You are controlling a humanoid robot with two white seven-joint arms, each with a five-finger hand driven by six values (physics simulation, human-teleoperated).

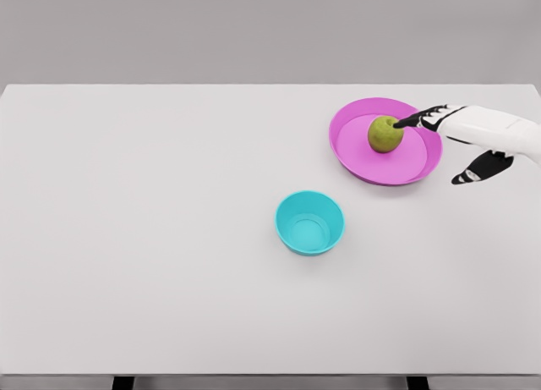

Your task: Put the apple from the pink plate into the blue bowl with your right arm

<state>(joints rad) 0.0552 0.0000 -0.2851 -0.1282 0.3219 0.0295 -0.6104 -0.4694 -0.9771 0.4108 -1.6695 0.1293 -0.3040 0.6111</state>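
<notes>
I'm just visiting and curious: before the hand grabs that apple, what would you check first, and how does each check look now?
1. Apple sits on the pink plate: ok.
2. Right hand beside the apple, fingers spread: ok.
3. Fingers closed around the apple: not ok, only a fingertip reaches it.
4. Blue bowl upright and empty: ok.
5. Nothing on the table between plate and bowl: ok.

Right robot hand (448, 140) fingers spread — fingertip at apple (385, 134) on pink plate (363, 166).
</notes>
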